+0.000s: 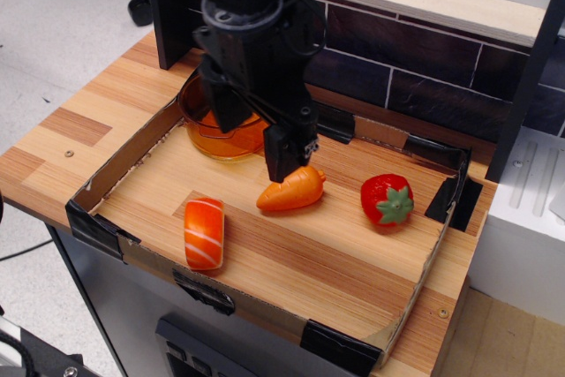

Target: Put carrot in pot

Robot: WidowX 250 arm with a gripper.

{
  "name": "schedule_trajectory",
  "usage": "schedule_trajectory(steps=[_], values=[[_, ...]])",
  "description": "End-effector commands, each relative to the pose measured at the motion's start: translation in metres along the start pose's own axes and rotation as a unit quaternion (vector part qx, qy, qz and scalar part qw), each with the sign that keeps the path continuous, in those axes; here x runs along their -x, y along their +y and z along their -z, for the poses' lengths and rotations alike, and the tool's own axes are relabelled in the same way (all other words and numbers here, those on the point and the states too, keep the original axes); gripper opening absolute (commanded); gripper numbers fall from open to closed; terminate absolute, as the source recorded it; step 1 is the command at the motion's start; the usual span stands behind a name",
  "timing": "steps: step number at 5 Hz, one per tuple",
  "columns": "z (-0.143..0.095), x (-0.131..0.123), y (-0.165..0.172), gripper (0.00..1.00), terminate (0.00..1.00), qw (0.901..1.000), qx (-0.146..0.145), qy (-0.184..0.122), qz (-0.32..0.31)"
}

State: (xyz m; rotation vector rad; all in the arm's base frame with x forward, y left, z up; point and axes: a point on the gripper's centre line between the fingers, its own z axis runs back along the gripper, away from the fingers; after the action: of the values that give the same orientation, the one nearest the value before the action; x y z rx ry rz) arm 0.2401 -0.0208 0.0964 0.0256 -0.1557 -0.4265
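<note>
Here, a cardboard-walled tray [124, 158] sits on the wood table [79, 121], probably to keep the toys from rolling off. Sushi [204, 232] lies at 7 o'clock of tray centre, well apart from the rest, so no obstacle. Pot [201, 134] at 11 o'clock, tucked in the back-left corner, mouth up, partly hidden by the arm. Gripper [256, 134] hangs over the pot's near rim; one finger [284, 158] reaches down just behind the carrot's middle, the other is lost against the dark body over the pot, so I cannot tell the jaw gap. Nothing is clearly gripped. Carrot [292, 189] lies on its side on the tray floor near centre, tip toward 8 o'clock, not yet in the pot. Judgement: the finger is still too high to straddle the carrot for a grasp. Strawberry [387, 199] at 3 o'clock, clear of the work.
</note>
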Motion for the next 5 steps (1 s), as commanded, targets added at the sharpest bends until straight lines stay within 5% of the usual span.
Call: schedule_trajectory(steps=[1,5], values=[[0.017,-0.042,0.010,1.00,0.00,0.9875,0.016,-0.014,0.156],[0.075,-0.039,0.021,1.00,0.00,0.9901,-0.005,0.025,0.138]])
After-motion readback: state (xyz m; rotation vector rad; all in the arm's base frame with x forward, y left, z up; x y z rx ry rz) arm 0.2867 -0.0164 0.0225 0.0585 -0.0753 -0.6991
